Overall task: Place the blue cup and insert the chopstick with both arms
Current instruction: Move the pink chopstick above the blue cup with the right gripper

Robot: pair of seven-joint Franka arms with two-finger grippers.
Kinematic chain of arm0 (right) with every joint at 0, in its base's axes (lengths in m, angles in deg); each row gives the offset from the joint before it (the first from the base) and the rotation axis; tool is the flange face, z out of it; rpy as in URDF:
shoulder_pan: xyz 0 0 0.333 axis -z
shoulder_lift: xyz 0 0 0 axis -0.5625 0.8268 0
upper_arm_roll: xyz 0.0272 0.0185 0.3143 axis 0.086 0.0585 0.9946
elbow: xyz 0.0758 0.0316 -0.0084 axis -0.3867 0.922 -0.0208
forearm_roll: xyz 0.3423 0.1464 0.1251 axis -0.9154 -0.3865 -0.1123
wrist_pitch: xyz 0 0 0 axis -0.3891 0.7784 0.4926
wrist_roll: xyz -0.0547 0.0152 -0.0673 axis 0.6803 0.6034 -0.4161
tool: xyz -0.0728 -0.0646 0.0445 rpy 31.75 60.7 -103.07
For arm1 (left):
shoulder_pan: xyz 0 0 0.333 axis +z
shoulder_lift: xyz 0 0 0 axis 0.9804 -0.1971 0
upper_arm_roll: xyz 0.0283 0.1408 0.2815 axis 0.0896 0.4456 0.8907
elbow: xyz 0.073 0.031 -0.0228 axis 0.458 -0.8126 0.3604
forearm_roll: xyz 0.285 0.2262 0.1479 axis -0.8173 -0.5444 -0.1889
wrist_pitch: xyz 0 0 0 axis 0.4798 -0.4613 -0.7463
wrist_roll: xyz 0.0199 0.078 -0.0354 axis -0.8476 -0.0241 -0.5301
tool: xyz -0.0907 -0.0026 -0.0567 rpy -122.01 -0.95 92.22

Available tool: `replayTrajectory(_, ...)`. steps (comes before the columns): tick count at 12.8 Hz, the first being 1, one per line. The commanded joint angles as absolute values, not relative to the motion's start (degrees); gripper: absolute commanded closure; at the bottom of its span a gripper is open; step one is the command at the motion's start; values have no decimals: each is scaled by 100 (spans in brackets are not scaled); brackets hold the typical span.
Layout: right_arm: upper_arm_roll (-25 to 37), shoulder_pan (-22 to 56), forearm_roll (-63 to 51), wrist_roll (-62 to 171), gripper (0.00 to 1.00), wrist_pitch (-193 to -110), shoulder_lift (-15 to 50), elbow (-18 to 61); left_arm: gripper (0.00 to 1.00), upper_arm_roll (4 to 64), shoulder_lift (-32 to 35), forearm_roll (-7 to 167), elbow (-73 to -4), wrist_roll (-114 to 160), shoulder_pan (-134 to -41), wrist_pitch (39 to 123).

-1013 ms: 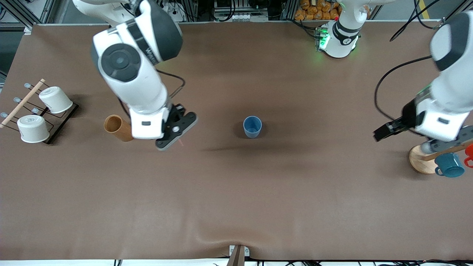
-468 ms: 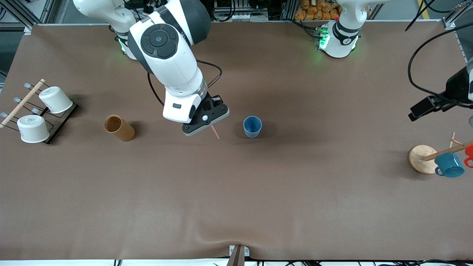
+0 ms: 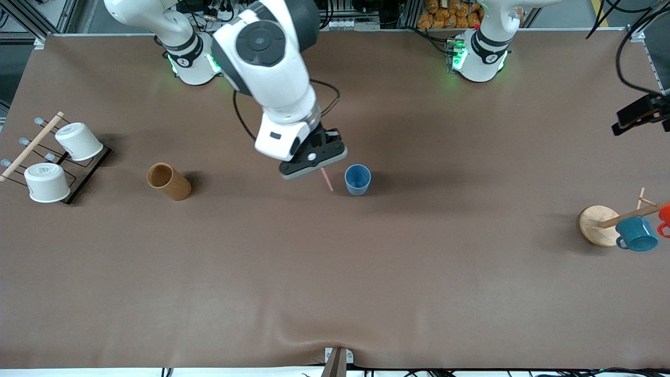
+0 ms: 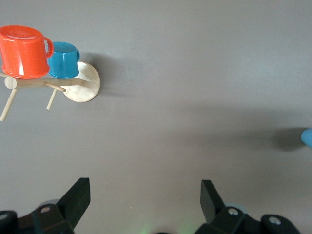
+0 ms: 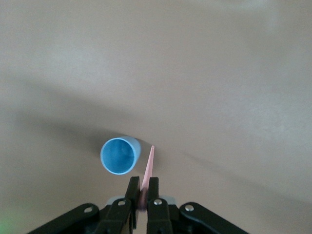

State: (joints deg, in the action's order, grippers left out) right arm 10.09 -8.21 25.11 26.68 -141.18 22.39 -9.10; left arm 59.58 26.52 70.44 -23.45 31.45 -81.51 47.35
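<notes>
The blue cup (image 3: 357,179) stands upright and empty near the middle of the table; it also shows in the right wrist view (image 5: 119,155). My right gripper (image 3: 314,163) is shut on the pale-pink chopstick (image 3: 326,180), which points down beside the cup, on the side toward the right arm's end. In the right wrist view the chopstick (image 5: 149,165) runs out from between the fingers (image 5: 144,188) past the cup's rim. My left gripper (image 4: 141,197) is open and empty, high over the left arm's end of the table; only its black body (image 3: 639,113) shows at the front view's edge.
A brown cylinder (image 3: 168,181) lies toward the right arm's end. A rack (image 3: 84,170) with two white cups (image 3: 78,141) stands at that end. A wooden mug stand (image 3: 599,225) carries a teal mug (image 3: 636,234) and an orange mug (image 4: 23,51) at the left arm's end.
My right gripper has carried the chopstick from beside the brown cylinder across to right beside the blue cup. My left gripper has drawn away from the mug stand, up toward the table's edge.
</notes>
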Motion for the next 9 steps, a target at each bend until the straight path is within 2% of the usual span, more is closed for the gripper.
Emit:
replayTrajectory(1, 951, -1041, 2397, 2202, 100, -14259, 2303, -906, 0, 6046, 2932, 7187, -2684, 3297, -8303, 4799)
replayTrajectory(7, 951, -1323, 2415, 2007, 100, -14303, 2426, -862, 0, 6003, 2941, 7205, -2790, 3088, -8408, 4931)
replayTrajectory(9, 951, -1323, 2424, 2025, 100, -14356, 2523, -862, 0, 6142, 2880, 7196, -2790, 2763, -8696, 4887)
